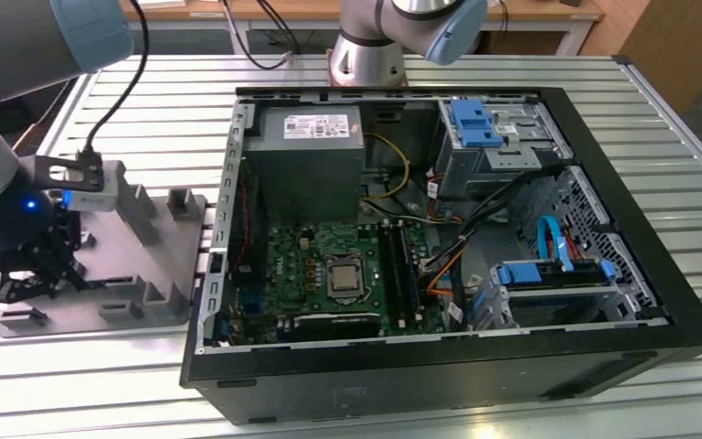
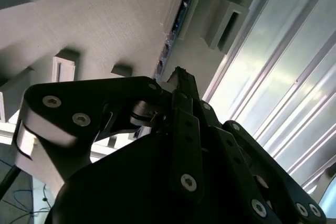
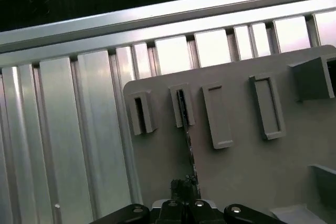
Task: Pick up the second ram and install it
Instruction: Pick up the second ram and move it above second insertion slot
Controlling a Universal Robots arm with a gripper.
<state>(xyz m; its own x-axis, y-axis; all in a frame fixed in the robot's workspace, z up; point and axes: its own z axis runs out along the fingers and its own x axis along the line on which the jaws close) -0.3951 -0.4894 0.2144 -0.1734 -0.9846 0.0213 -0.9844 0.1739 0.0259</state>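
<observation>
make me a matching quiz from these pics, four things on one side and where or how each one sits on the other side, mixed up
1. end effector
2. ram stick
3. motherboard
4. table

A. on edge in a slot of the grey holder plate
B. green, inside the open computer case
C. low over the holder plate, close to the ram stick
D. ribbed metal, under the case and the plate

Pairs: 1-C, 2-A, 3-B, 4-D

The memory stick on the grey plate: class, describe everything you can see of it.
The memory stick is thin, long and narrow, dark blue, seen edge-on in both wrist views. It stands on edge over the grey plate, its far end seated in a slotted grey block, its near end reaching the black gripper.
</observation>
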